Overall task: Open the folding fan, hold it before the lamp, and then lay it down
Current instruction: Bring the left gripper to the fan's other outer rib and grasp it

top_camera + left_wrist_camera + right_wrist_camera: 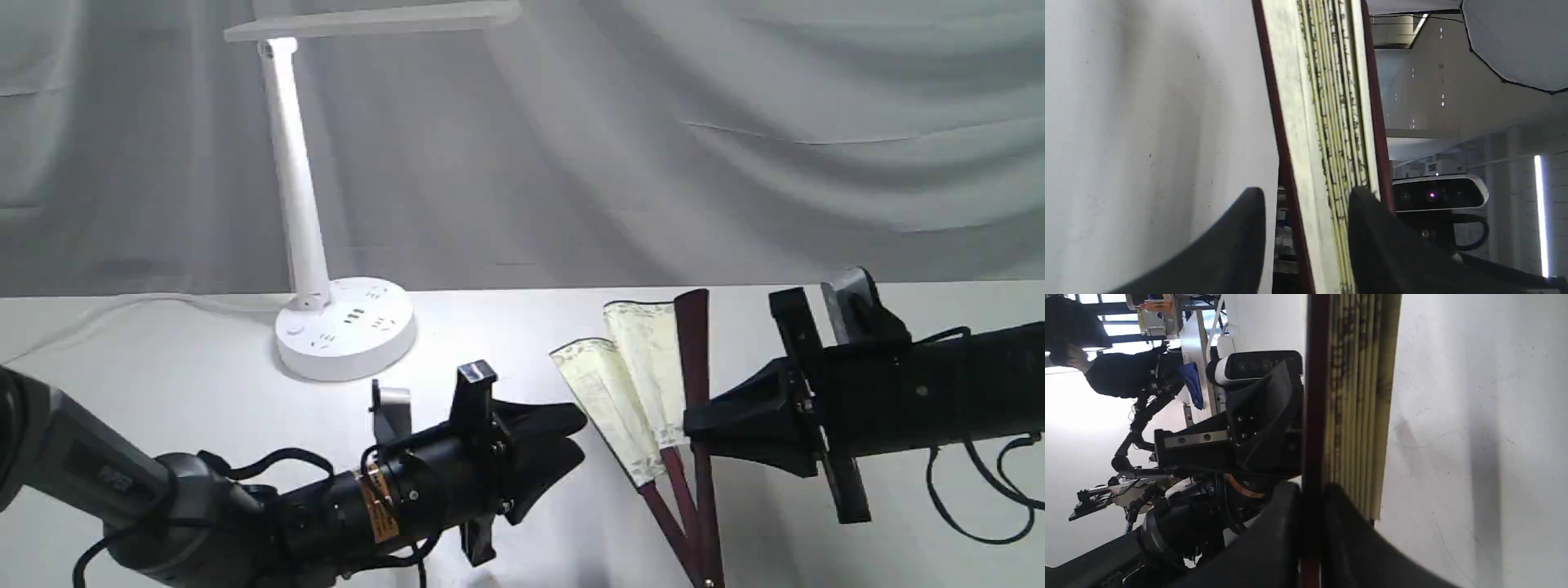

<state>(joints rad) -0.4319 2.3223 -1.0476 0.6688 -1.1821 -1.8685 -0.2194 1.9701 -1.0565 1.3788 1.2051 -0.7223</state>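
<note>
right claw (692, 425): clenched on folding fan (645, 367) by its maroon guard, fan at 9 o'clock | left claw (581, 439): spread, gripping nothing, fan just beside at 3 o'clock | fan: part-open, upright

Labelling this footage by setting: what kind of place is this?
Probably a robot lab's recording studio: a draped grey backdrop behind the white table, a photo umbrella, and equipment racks beyond.

Exterior view: set well above surface, slanted down, faced across surface toward draped backdrop (735, 122); lamp (302, 204) seen at left rear. Wrist views: mounted just behind fingers (1233, 249), very near folding fan (1306, 122), seen edge-on from opposite sides. Fan shared by all three views.
</note>
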